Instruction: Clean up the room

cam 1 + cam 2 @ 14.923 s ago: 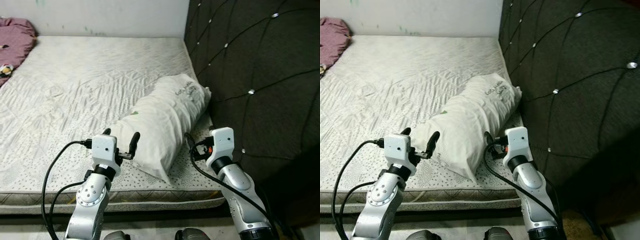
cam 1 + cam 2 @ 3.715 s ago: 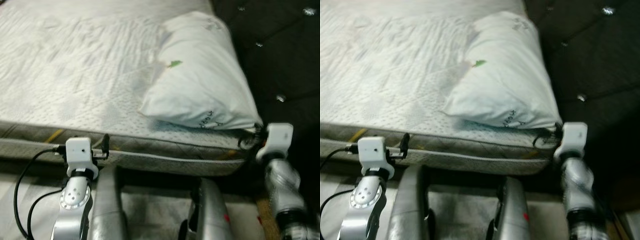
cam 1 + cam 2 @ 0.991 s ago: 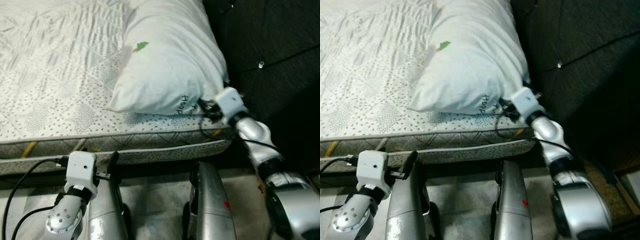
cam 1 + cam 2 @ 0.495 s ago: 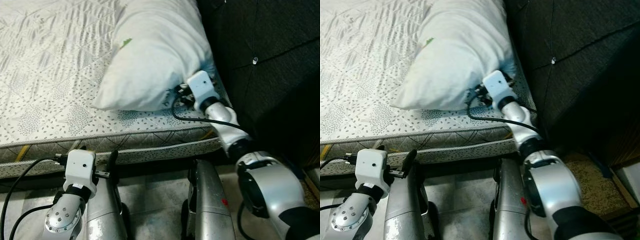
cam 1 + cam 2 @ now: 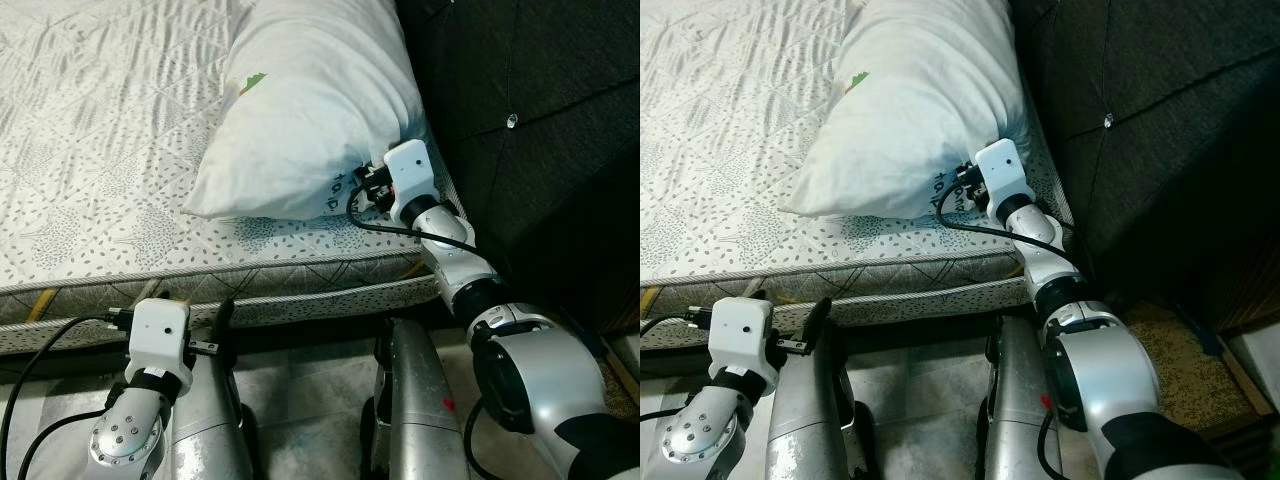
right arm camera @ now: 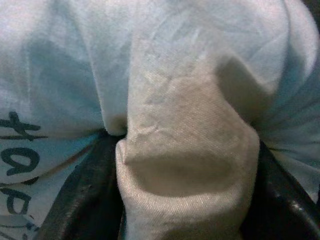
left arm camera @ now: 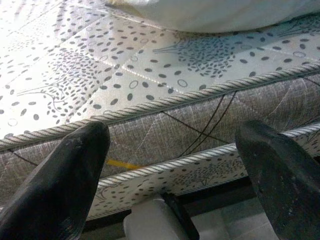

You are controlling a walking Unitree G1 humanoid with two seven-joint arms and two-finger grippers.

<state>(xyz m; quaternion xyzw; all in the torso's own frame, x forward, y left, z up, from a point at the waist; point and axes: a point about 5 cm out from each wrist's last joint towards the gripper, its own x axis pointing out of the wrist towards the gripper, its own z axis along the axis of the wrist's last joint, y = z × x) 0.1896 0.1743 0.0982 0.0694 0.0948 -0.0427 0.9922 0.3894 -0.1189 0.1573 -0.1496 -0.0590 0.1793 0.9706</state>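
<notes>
Fabric of the pillow [image 5: 320,110] is bunching between your right tool's [image 6: 182,195] fingers, while your left tool [image 7: 172,170] is hanging open beside the mattress [image 5: 110,190].

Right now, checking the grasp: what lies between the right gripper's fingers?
A bunched fold of the white pillow, pinched in the right gripper, seen in the right wrist view.

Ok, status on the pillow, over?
Right gripper shut on pillow corner, fabric bunched between fingers. Left gripper open, idle below mattress edge. Headboard close alongside.
</notes>
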